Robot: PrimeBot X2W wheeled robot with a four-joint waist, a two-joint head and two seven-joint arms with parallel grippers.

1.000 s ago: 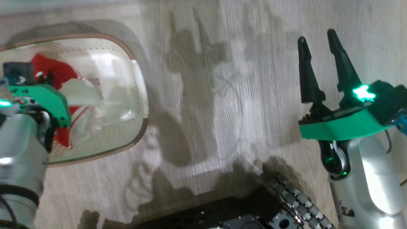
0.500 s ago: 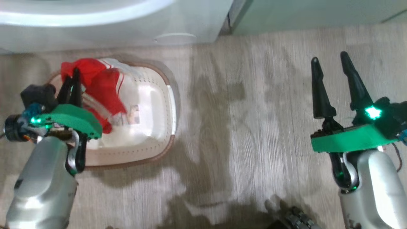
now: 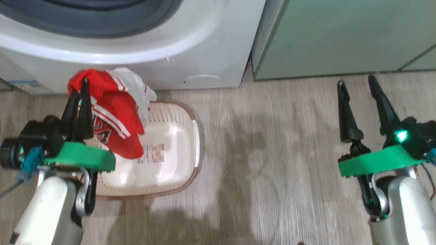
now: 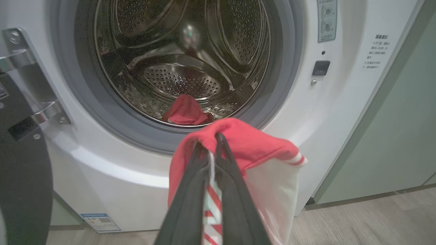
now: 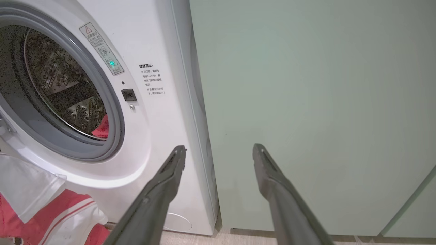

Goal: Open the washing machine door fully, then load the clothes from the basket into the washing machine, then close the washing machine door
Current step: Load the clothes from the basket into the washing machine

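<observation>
Washing machine (image 4: 340,102), door (image 4: 20,177) open leftward: drum (image 4: 180,78) holds one red garment (image 4: 185,112). Basket (image 3: 190,177) on floor (image 3: 272,153) before it. Left pincer (image 4: 208,143) pinches striped red garment (image 4: 252,143) before its mouth; right pincer (image 3: 355,79) spread, rightward.

Chinese print (image 5: 152,79) and a warning-triangle sticker (image 5: 101,47) on the washing machine (image 5: 160,136), a label (image 3: 151,153) in the basket (image 3: 196,136): none legible.

Garment (image 3: 117,136) – seemingly – now above basket (image 3: 180,126)

My right gripper (image 5: 218,147) has its fingers spread wide before the pale green cabinet (image 5: 306,102). Left stands the washing machine (image 5: 160,143), with something red, probably a garment (image 5: 103,128), in its drum (image 5: 61,85). Red-and-white clothes (image 5: 51,217) sit lower left.
</observation>
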